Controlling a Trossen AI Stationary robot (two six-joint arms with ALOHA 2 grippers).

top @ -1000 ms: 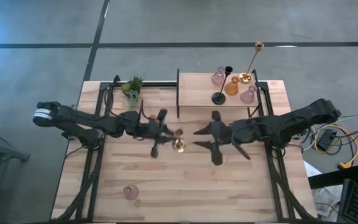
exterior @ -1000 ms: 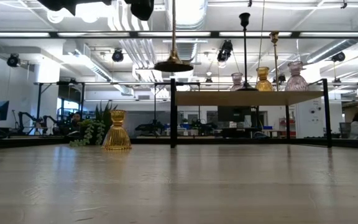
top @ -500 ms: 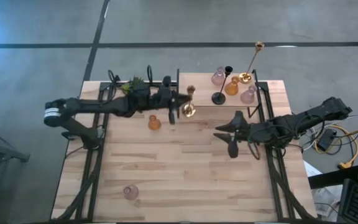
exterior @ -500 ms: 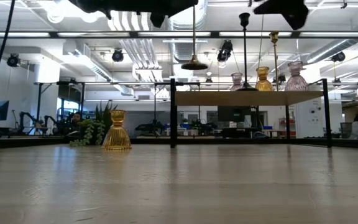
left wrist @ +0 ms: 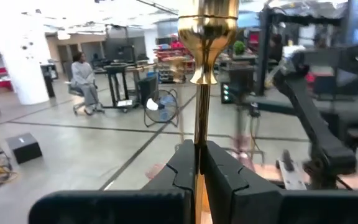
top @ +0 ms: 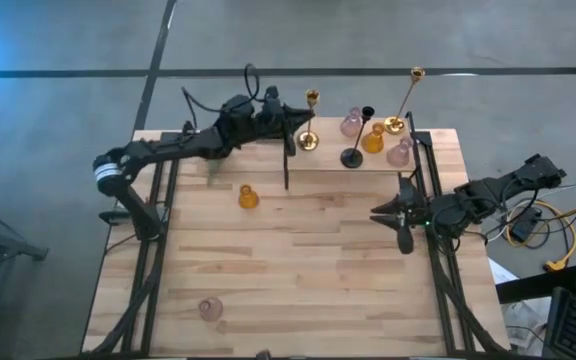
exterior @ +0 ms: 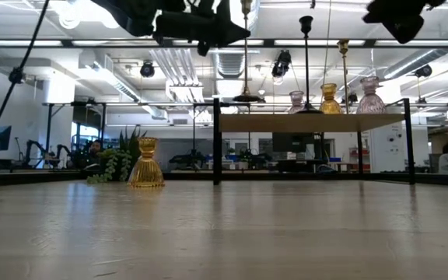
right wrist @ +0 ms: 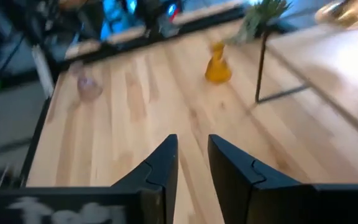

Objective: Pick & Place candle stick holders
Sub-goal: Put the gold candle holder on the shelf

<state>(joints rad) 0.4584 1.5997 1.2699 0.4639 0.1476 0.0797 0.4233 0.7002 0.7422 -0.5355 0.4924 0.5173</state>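
My left gripper (top: pixel 290 124) is shut on a tall thin gold candle stick holder (top: pixel 309 120) above the left end of the raised shelf (top: pixel 318 162). In the low view the holder's round base (exterior: pixel 246 98) hangs a little above the shelf top. On the shelf stand two pink glass holders (top: pixel 351 124), a black stemmed one (top: pixel 354 152), an amber one (top: pixel 373 140) and a second tall gold one (top: pixel 400 118). An amber glass holder (top: pixel 248 197) and a pink one (top: pixel 210 308) stand on the table. My right gripper (top: pixel 400 218) is open and empty near the table's right edge. My left gripper pinches the gold holder's thin stem (left wrist: pixel 199 134) between its two fingers, on the stem's upper part below the cup (left wrist: pixel 207 31). The fingers come about level from the table's left and lie across the stem. The holder stands upright, lifted clear of the shelf.
A small green plant (exterior: pixel 115 165) stands at the far left of the table, under my left arm in the high view. The shelf's black frame posts (top: pixel 286 170) rise at its left end. The table's near half holds only the pink holder.
My left gripper has carried the gold holder up and toward the table's far edge and right, from the table's middle to above the shelf's left end; the holder stays upright. My right gripper has drawn back toward the table's right edge.
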